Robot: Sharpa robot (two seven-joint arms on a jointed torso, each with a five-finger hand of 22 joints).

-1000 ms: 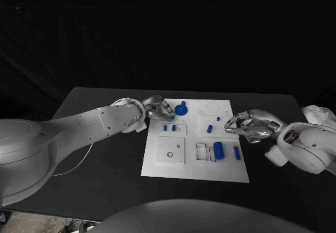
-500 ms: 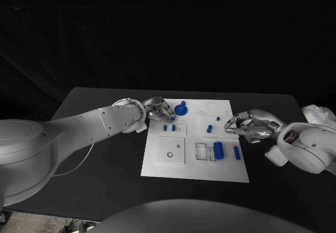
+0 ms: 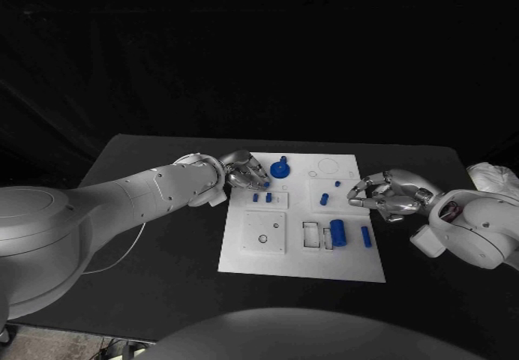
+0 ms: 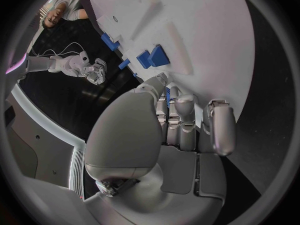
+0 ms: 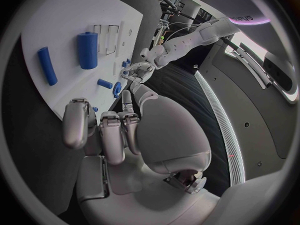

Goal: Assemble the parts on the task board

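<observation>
Notice your left hand (image 3: pixel 247 171) curls at the task board's (image 3: pixel 259 259) upper-left corner, whether pinching a blue part unclear, presumably to seat it, while your right hand (image 3: pixel 381 193) waits clenched, empty, beside its right edge.

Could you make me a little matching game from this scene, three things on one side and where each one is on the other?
Things:
1. left hand
2. right hand
3. big cylinder

Places:
A. lying on the task board, near its right side
B. at the board's far left corner
C. by the board's right edge

Pairs: 1-B, 2-C, 3-A
</observation>
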